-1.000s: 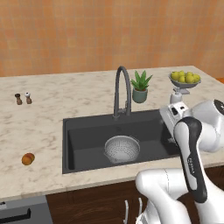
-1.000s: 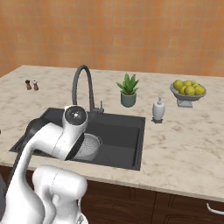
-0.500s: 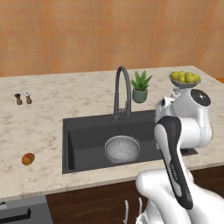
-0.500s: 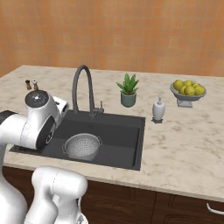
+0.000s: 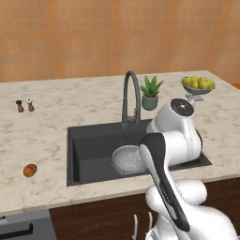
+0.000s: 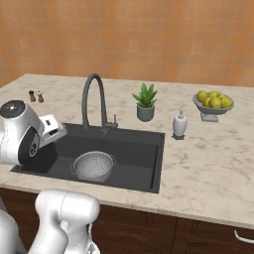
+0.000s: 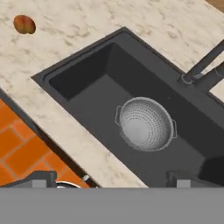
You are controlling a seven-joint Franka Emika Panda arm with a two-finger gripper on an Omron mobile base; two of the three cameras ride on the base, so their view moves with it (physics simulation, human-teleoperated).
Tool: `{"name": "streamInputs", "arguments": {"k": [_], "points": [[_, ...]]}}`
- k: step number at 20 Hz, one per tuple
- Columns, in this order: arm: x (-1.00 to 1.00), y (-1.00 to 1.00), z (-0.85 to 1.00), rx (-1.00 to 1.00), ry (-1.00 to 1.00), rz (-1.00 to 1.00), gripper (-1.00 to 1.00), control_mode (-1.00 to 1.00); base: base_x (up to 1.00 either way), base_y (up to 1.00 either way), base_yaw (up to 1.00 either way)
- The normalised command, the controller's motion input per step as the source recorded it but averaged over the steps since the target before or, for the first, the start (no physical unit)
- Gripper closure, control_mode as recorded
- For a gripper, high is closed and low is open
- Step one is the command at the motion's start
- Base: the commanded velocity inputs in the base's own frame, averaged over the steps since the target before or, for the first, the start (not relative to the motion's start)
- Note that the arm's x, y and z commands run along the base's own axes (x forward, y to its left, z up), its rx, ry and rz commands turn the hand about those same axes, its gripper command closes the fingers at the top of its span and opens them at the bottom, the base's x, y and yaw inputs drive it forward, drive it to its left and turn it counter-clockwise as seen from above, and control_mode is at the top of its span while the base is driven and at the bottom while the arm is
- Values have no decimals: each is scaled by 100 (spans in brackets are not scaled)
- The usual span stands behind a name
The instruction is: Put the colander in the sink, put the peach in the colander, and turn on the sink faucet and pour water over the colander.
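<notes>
The silvery perforated colander [image 5: 128, 159] [image 6: 93, 165] [image 7: 145, 124] sits upright on the floor of the dark grey sink [image 5: 91, 140] [image 6: 139, 149] [image 7: 87, 74], below the gooseneck faucet [image 5: 131, 93] [image 6: 94, 96]. No stream falls from the spout. The small orange-red peach [image 5: 30, 170] [image 7: 24, 24] lies on the counter left of the basin. My gripper [image 7: 112, 178] hangs above the sink's near rim, open, its two dark fingertips [image 7: 42, 177] far apart with nothing between them. The colander lies ahead of it; the peach is far off.
A footed bowl of yellow fruit [image 5: 198, 85] [image 6: 212, 101], a potted plant [image 5: 150, 92] [image 6: 145, 103] and a soap dispenser [image 6: 179, 124] stand right of and behind the sink. Two small shakers [image 5: 24, 106] sit at the back left. My own arm [image 5: 176, 136] blocks the sink's right part.
My arm has swung from the right of the sink toward its left, bringing the hand over the basin's front. Colander, peach and faucet have not moved.
</notes>
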Motion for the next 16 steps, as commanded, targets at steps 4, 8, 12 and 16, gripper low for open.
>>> {"name": "streamInputs", "arguments": {"k": [4,8,12,16], "points": [[12,68,-14,15,16,-51,-100,-100,0,0,0],[32,76,-19,17,31,-39,-100,-100,0,0,0],[39,82,-35,16,53,-31,-100,-100,0,0,0],[57,81,-38,23,53,-10,-100,-100,0,0,0]]}}
